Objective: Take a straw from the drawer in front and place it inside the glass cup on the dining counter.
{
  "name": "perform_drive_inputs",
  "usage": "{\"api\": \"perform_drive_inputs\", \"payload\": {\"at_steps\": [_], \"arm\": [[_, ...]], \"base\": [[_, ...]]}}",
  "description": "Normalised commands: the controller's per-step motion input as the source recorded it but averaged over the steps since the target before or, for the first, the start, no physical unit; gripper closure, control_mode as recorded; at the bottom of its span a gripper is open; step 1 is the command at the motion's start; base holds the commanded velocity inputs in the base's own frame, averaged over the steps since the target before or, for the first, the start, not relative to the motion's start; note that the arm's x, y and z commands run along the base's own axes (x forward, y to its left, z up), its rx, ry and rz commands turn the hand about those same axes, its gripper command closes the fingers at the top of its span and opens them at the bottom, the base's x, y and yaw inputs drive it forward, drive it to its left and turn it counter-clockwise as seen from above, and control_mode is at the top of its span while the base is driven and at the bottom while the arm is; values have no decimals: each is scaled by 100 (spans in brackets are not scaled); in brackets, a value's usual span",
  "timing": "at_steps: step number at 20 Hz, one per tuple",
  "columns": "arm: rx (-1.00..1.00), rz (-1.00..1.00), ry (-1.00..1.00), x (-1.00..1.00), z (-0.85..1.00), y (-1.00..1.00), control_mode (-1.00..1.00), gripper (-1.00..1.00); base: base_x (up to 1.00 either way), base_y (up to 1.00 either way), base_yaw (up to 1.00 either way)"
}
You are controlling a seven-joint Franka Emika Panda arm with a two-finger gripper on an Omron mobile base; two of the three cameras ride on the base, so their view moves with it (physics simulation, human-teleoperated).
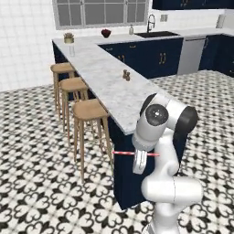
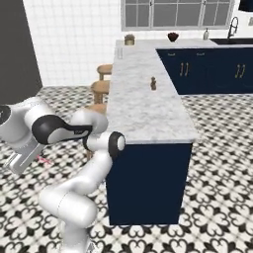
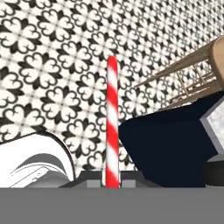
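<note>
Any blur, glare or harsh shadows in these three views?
Left base view: flat, even light, far counter items soft. Right base view: the same, no glare. Hand view: the straw in the claw is crisp; floor pattern sharp, no cast shadows.

I see the dining counter [image 1: 105,87] running from upper left to centre; three stools [image 1: 89,112] stand along its left side. The straw [image 1: 123,153] lies level at lower centre, before the counter's near end.

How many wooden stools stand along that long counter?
3, in a row on the counter's left side: the nearest stool, the middle one, the farthest. The counter may hide others.
</note>
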Motion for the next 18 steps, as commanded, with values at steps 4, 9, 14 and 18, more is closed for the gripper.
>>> {"api": "perform_drive_inputs", "payload": {"at_steps": [4,9,14,18], "arm": [[0,0,0,0,0,0,100,100],[0,0,0,0,0,0,100,100],[0,0,0,0,0,0,100,100],[0,0,0,0,0,0,100,100]], "base": [[21,100,-44],[56,100,-38],[78,100,-41],[64,100,-41]]}}
